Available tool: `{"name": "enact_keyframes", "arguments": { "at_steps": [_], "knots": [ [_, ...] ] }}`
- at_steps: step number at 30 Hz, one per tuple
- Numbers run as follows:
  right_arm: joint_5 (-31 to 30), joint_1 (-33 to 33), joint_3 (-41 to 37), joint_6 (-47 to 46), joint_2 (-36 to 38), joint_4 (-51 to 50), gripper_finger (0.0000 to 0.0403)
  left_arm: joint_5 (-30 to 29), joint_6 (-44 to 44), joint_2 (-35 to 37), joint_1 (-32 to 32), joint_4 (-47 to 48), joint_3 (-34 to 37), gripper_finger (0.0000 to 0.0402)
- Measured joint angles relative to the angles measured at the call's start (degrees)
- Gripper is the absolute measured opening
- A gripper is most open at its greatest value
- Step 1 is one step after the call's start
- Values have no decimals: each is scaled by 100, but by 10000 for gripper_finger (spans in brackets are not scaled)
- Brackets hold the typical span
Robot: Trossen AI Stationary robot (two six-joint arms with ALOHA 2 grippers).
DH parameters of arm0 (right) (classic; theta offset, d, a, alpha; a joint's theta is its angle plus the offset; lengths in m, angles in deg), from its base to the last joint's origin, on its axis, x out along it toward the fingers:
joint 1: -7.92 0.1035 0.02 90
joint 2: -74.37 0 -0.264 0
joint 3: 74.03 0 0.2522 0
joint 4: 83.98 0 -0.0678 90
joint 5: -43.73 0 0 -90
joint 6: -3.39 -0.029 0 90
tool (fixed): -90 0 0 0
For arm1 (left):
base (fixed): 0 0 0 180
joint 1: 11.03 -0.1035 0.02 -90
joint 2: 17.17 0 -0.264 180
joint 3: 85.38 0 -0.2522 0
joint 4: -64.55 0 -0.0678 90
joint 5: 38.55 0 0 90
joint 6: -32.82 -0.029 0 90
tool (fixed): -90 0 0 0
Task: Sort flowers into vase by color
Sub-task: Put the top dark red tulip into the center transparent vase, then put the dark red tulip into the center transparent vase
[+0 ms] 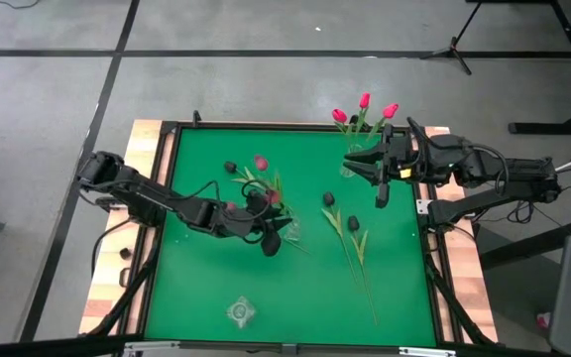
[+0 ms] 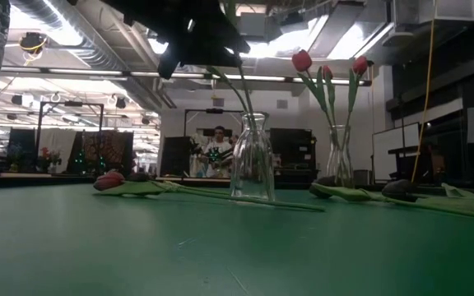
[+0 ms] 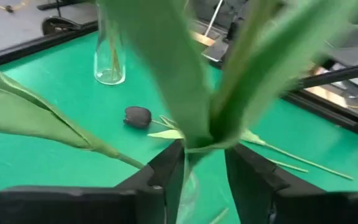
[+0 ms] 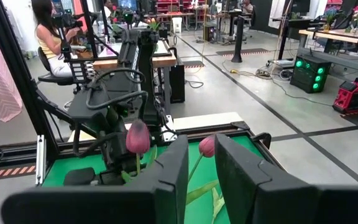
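Tulips (image 1: 350, 230) lie on green table (image 1: 206, 268); left gripper (image 3: 204, 171) apart around stems.

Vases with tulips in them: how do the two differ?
The back vase holds three bright red tulips; the middle vase holds mauve-pink tulips. The back vase stands at the mat's far edge, the middle vase near the mat's centre. Both are clear glass, narrow-necked and upright.

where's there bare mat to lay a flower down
The mat's left strip beside the left arm is bare, and so is the near edge either side of the small clear object. The middle is crowded: the left gripper at a vase, loose flowers on the right.
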Motion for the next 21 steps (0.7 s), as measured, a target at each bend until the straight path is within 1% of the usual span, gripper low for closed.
{"name": "enact_keyframes", "arguments": {
  "at_steps": [3, 6, 14, 18, 21],
  "knots": [
    [0, 0, 0, 1, 0, -2, 81, 41, 200, 247, 3, 473, -2, 132],
    [1, 0, 2, 1, 0, -10, 81, 40, 439, 631, 9, 1250, -2, 140],
    [-61, -4, 2, 1, 0, -348, 81, 74, 1326, 1976, 11, 3756, -4, 142],
    [-73, -5, 2, -96, 0, -488, 81, -150, 1669, 2442, 42, 4610, -4, 142],
    [-104, -5, 2, -178, 0, -675, 81, -410, 1976, 2562, 51, 5165, -4, 142]
  ]
}}
